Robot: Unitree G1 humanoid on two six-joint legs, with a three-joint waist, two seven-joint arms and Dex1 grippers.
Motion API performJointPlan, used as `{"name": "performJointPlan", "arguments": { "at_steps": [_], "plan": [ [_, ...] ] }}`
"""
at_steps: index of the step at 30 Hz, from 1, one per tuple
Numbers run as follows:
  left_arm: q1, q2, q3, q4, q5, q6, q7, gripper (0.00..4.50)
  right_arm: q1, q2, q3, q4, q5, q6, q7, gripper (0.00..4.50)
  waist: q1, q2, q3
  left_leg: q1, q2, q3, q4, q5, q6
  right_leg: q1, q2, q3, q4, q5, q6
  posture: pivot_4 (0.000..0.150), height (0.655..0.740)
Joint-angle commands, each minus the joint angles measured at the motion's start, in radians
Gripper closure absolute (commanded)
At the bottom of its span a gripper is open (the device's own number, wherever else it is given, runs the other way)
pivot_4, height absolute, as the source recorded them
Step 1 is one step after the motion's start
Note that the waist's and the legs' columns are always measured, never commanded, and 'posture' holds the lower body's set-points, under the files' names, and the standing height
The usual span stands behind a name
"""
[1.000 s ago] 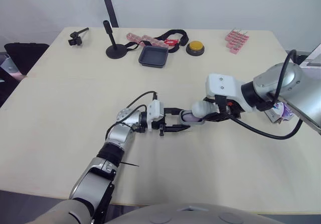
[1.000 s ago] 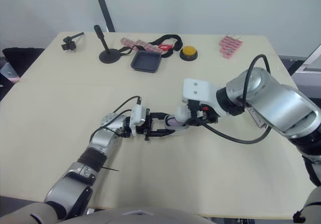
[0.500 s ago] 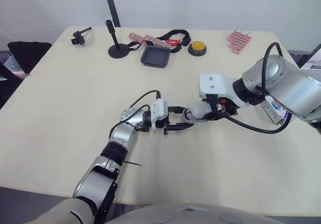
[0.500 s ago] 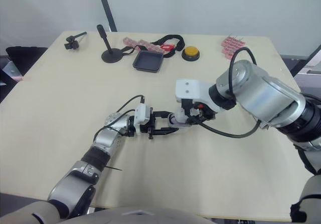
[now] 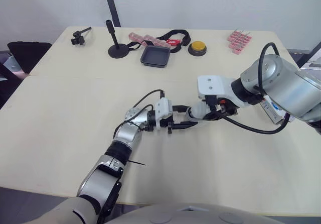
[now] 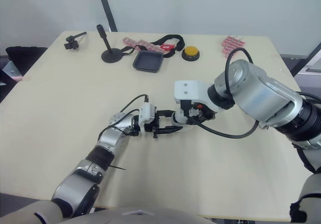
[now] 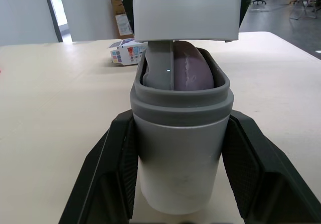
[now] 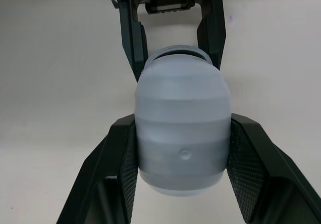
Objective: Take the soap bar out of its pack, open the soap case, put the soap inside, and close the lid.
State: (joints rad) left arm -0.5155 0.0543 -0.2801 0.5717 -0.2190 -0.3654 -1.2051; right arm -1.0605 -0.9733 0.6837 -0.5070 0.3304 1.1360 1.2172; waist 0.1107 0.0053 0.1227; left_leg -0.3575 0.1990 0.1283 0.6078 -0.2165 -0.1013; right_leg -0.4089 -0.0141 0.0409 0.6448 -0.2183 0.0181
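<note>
The grey soap case is held up above mid-table with the purple soap bar inside its base. My left gripper is shut on the base, one finger pressed to each side. The pale lid sits over the far end of the base, partly covering the soap. Shut on that lid from the opposite side is my right gripper, its pads flanking it. The colourful soap pack lies on the table under my right forearm.
At the table's back stand a black tray, a yellow button, a black stand, a black strap, pink pieces and a small black clamp. The table's right edge runs beyond my right arm.
My left gripper has advanced to the right and its fingers have stayed closed around the case base. The right gripper has brought the lid lower over the soap.
</note>
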Motion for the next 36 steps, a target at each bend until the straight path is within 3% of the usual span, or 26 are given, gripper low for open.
{"name": "performJointPlan", "arguments": {
  "at_steps": [1,36],
  "plan": [
    [-0.015,-0.004,-0.011,0.008,0.022,-0.005,0.002,2.64,-0.036,0.019,0.0,0.004,-0.022,0.004,0.005,2.53,-0.001,0.0,0.0,0.0,0.0,0.0,0.0,0.0,0.0,0.0,0.0,0.0,0.0,0.0,0.0,0.15,0.74],
    [-0.011,-0.006,-0.008,0.005,0.026,-0.005,0.013,2.64,-0.018,0.042,0.036,0.009,-0.086,-0.02,0.025,2.53,-0.001,0.0,0.0,0.0,0.001,0.0,0.0,0.0,0.0,0.0,0.0,0.0,0.001,0.0,0.0,0.15,0.74]
  ]
}}
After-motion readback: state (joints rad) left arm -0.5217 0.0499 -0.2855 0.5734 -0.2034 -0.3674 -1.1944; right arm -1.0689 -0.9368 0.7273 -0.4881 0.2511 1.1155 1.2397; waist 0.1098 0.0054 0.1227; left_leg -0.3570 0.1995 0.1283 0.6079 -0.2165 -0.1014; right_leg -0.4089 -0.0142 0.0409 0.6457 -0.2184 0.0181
